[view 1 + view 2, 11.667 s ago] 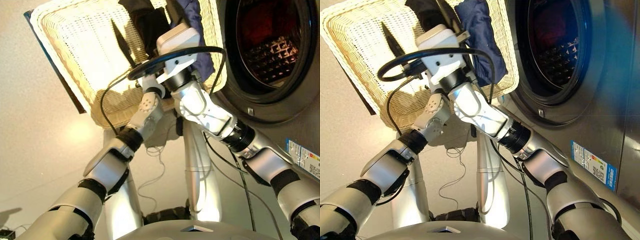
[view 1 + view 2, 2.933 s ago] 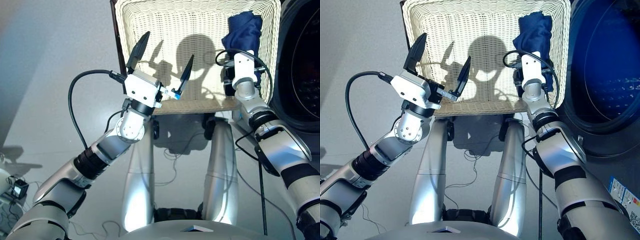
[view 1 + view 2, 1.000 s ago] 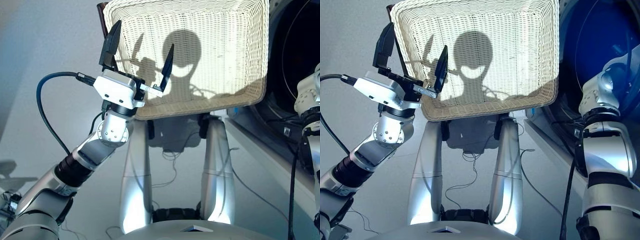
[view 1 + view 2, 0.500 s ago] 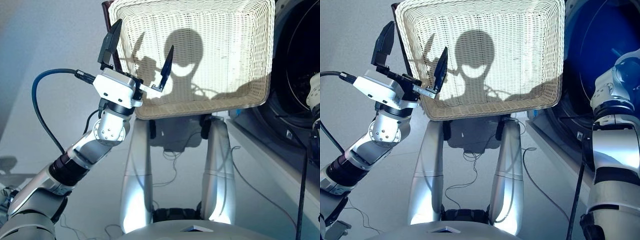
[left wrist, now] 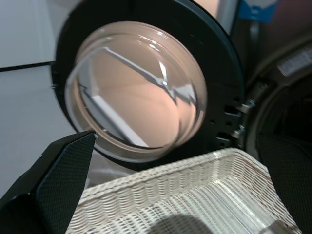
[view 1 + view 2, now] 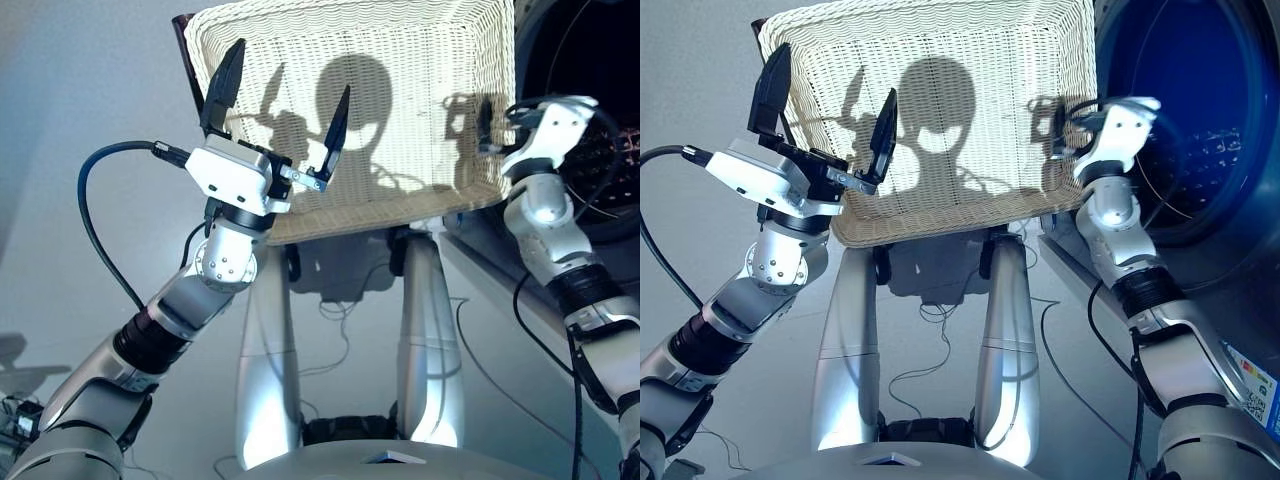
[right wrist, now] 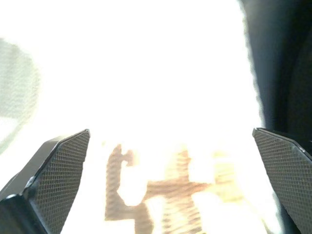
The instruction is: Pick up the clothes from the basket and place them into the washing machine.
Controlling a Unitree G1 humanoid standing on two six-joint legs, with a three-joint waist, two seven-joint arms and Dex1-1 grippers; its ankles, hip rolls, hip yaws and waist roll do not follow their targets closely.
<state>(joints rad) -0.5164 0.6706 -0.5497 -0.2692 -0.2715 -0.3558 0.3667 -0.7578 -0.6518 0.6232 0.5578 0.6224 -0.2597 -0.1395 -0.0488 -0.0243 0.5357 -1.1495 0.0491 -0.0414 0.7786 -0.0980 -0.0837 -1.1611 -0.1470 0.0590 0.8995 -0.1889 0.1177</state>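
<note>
Both grippers' jaws spread, nothing held: left gripper (image 6: 283, 95) and right gripper (image 7: 170, 180) over basket (image 6: 420, 120)

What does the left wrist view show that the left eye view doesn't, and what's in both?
Only the left wrist view shows the washing machine's round glass porthole door, swung open. Only the left eye view shows both arms: the left gripper open over the basket, and the right gripper at the basket's right rim near the drum opening. Both show the cream woven basket, with no clothes visible in it.
</note>
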